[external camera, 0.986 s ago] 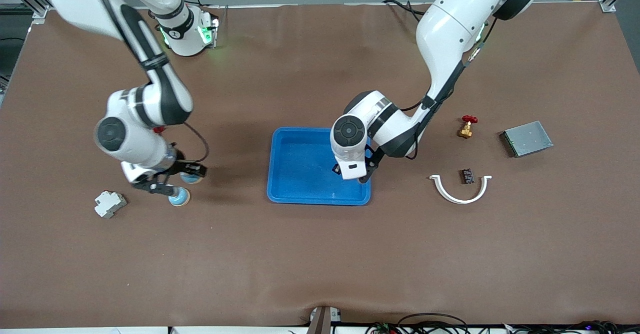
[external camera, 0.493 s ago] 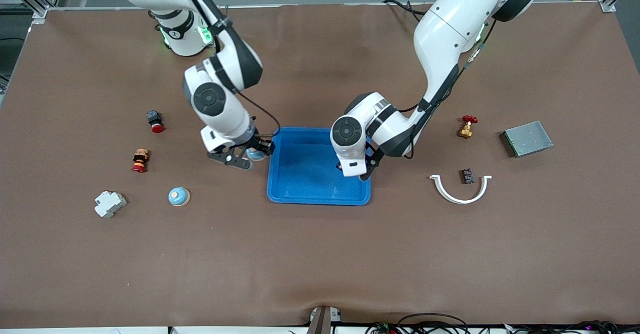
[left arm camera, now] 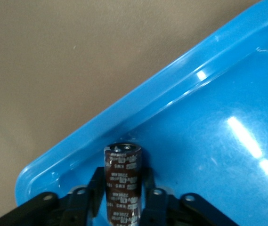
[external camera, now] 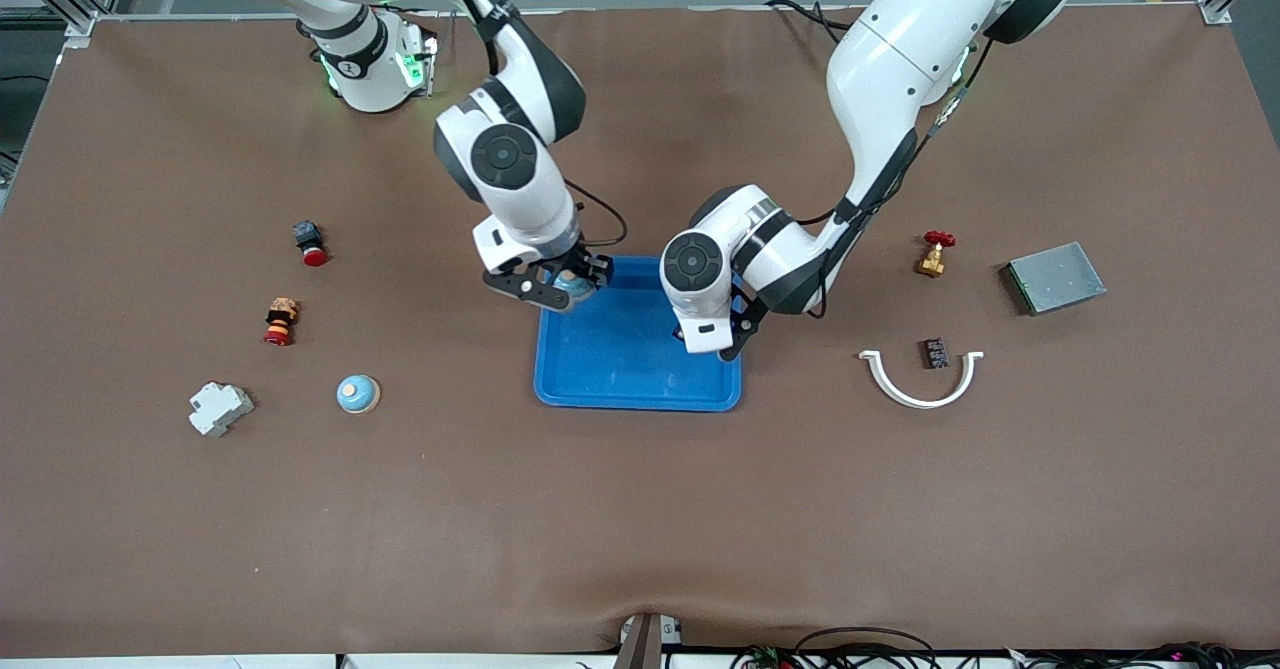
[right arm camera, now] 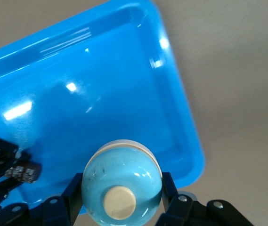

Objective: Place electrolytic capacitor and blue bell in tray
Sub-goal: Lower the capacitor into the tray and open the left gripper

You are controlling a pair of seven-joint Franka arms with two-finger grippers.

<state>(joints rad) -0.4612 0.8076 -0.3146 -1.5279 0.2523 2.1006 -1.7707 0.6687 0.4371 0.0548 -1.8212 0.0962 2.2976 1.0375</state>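
The blue tray (external camera: 620,374) lies mid-table. My right gripper (external camera: 560,289) hangs over the tray's corner toward the right arm's end. It is shut on the blue bell (external camera: 572,287). In the right wrist view the bell (right arm camera: 124,172) shows as a glossy light-blue dome with a cream button, between the fingers of that gripper (right arm camera: 122,184), with the tray (right arm camera: 101,84) below. My left gripper (external camera: 722,344) is low over the tray's end toward the left arm, and the hand hides what it holds. Its wrist view shows the gripper (left arm camera: 123,173) shut on the dark brown electrolytic capacitor (left arm camera: 122,181), upright near a tray (left arm camera: 218,117) corner.
A second blue bell (external camera: 357,393), a white breaker (external camera: 220,407), an orange-red stack (external camera: 280,321) and a red-tipped button (external camera: 310,241) lie toward the right arm's end. A brass valve (external camera: 934,252), grey box (external camera: 1053,277), white curved clip (external camera: 921,379) and small dark chip (external camera: 935,352) lie toward the left arm's end.
My right arm has carried the blue bell from the right arm's end of the table to over the tray's corner. The left gripper has stayed over the tray.
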